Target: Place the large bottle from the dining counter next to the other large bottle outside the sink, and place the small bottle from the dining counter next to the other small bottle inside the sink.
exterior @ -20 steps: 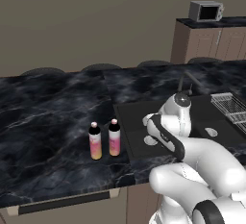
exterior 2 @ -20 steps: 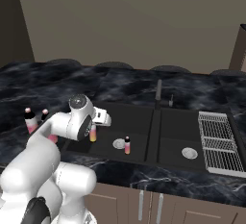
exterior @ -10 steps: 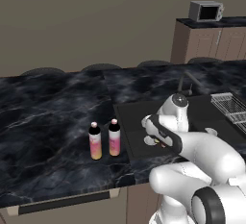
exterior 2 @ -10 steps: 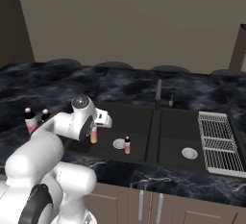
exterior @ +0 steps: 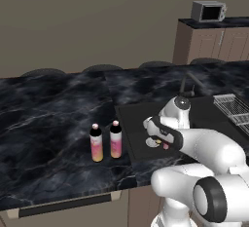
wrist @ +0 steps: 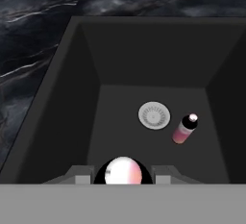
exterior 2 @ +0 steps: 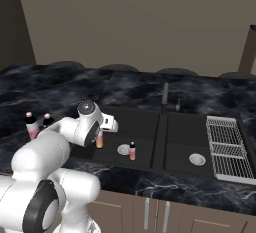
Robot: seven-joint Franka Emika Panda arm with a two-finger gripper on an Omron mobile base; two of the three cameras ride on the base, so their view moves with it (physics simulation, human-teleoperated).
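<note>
The gripper (wrist: pixel 123 172) is clamped on a small bottle (wrist: pixel 123 171) above the sink basin (wrist: pixel 62 117), near another small bottle (wrist: pixel 184 129).

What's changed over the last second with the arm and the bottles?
The tool, shut on a small bottle, has moved further over the sink's left basin, toward the small bottle standing by the drain. Nothing was let go. The two large bottles beside the sink stayed where they were, as did the drain rack.
</note>
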